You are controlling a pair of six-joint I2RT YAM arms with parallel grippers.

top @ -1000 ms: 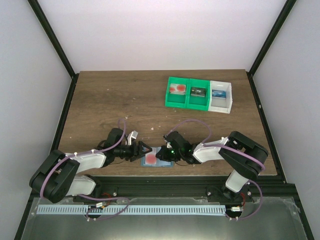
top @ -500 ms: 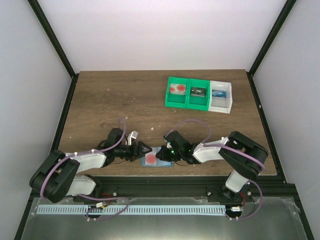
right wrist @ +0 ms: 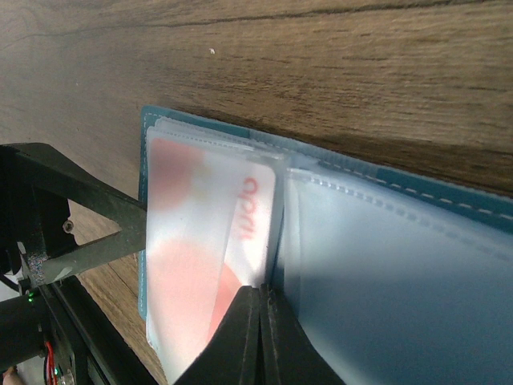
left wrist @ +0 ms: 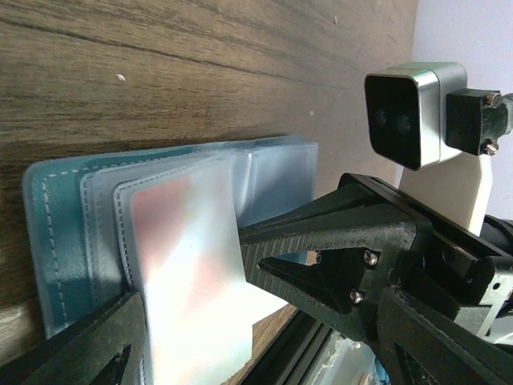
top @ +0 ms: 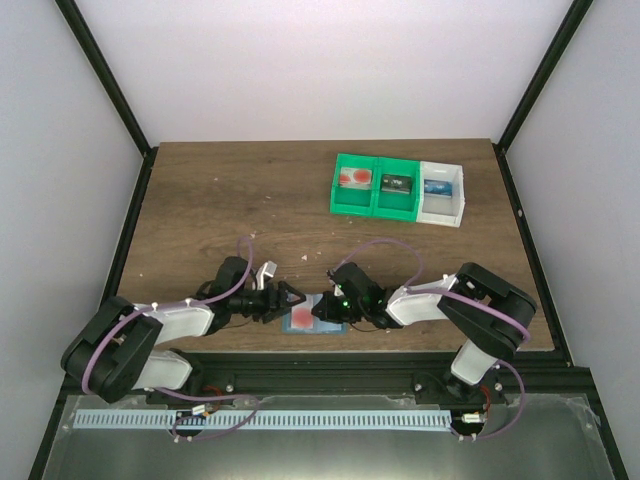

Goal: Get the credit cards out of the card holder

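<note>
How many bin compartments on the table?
3, in a row far right on the table: left green bin, middle green bin, white bin at the right end. None hidden.

The table (left wrist: 200,48) under me is showing dark wood, matt, with a slightly rough grain. The card holder (left wrist: 44,241) is looking like soft blue imitation leather with pale stitching; its sleeves (right wrist: 385,265) are shining as smooth, clear plastic. The red card (right wrist: 200,265) is looking dull and hazy behind a frosted one. My left gripper (top: 291,297) and right gripper (right wrist: 260,303) are showing matt black plastic, with small bright metal screws (left wrist: 353,295).
</note>
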